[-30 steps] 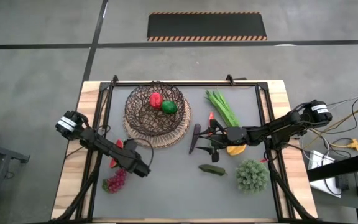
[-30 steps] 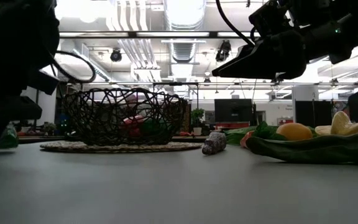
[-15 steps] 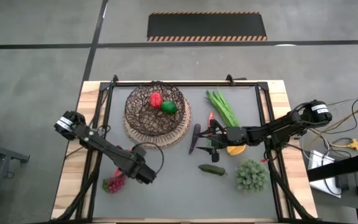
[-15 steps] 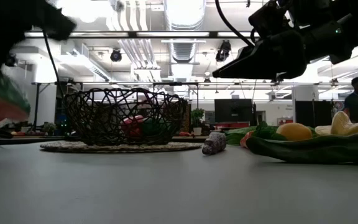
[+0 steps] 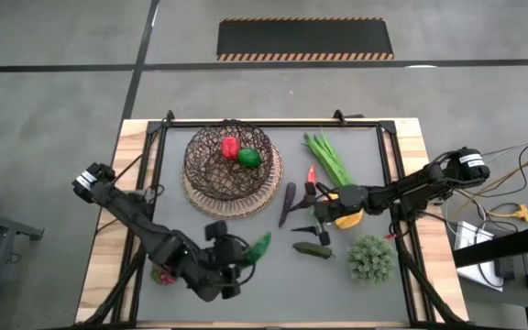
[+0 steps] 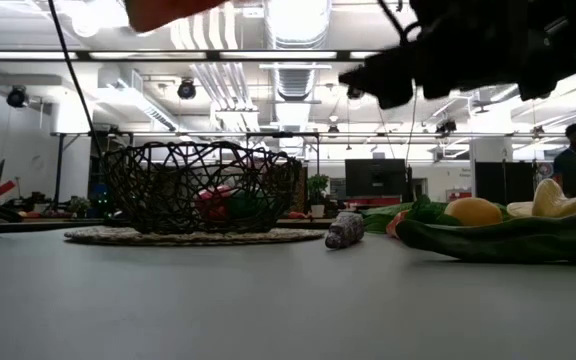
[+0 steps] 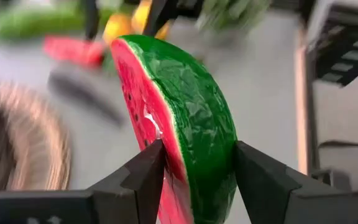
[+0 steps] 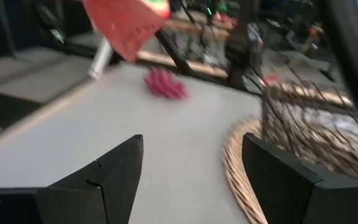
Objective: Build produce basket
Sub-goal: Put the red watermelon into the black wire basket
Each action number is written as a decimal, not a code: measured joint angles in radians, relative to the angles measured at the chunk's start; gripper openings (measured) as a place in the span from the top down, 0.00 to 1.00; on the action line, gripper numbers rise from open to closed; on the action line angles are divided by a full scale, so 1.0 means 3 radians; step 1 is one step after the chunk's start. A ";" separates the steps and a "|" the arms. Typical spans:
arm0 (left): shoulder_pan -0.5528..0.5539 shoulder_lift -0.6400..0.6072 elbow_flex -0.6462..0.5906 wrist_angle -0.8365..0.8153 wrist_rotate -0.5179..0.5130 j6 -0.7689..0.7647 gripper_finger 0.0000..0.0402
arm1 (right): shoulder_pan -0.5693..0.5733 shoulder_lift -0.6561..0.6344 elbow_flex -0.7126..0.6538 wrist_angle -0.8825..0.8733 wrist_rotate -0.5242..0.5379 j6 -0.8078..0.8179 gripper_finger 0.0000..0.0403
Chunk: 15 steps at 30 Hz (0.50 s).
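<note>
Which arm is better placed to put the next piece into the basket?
The left. Its gripper is already shut on the watermelon slice, lifted off the table near the front, with the basket on its side. The right gripper is open and empty among the loose produce.

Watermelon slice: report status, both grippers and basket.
Left gripper shut on watermelon slice, lifted off table, near side. Right gripper open, empty, hovering by eggplant. Basket holds two pieces; nothing blocking it.

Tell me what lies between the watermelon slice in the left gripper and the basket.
High view: only bare grey table between the watermelon slice in the left gripper and the basket on its woven disc.
</note>
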 joint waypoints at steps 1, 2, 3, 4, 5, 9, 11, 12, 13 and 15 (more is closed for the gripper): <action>0.0012 0.0000 -0.0033 0.0204 -0.0029 0.0212 0.60 | 0.0001 0.0000 0.0000 0.0048 -0.0070 0.0035 0.36; 0.0023 0.0000 -0.0068 0.0374 -0.0050 0.0397 0.60 | 0.0003 0.0000 0.0000 0.0100 -0.0137 0.0069 0.36; 0.0034 0.0000 -0.0112 0.0531 -0.0072 0.0550 0.60 | 0.0008 0.0000 -0.0001 0.0159 -0.0201 0.0092 0.36; 0.0051 0.0000 -0.0169 0.0719 -0.0075 0.0693 0.60 | 0.0014 0.0000 -0.0001 0.0215 -0.0255 0.0125 0.36; 0.0066 0.0000 -0.0233 0.0909 -0.0080 0.0839 0.60 | 0.0026 0.0000 -0.0004 0.0273 -0.0287 0.0154 0.36; 0.0130 0.0000 -0.0498 0.1625 -0.0072 0.1353 0.60 | 0.0113 0.0000 -0.0009 0.0482 -0.0376 0.0168 0.36; 0.0168 0.0000 -0.0643 0.1965 -0.0070 0.1536 0.60 | 0.0156 0.0000 0.0001 0.0606 -0.0377 0.0179 0.36; 0.0188 0.0000 -0.0721 0.2140 -0.0068 0.1617 0.60 | 0.0172 0.0000 0.0006 0.0678 -0.0378 0.0194 0.36; 0.0210 0.0000 -0.0806 0.2321 -0.0067 0.1705 0.60 | 0.0178 0.0000 0.0012 0.0756 -0.0380 0.0218 0.36; 0.0242 0.0000 -0.0947 0.2679 -0.0061 0.1901 0.60 | 0.0177 0.0000 0.0043 0.0858 -0.0376 0.0255 0.36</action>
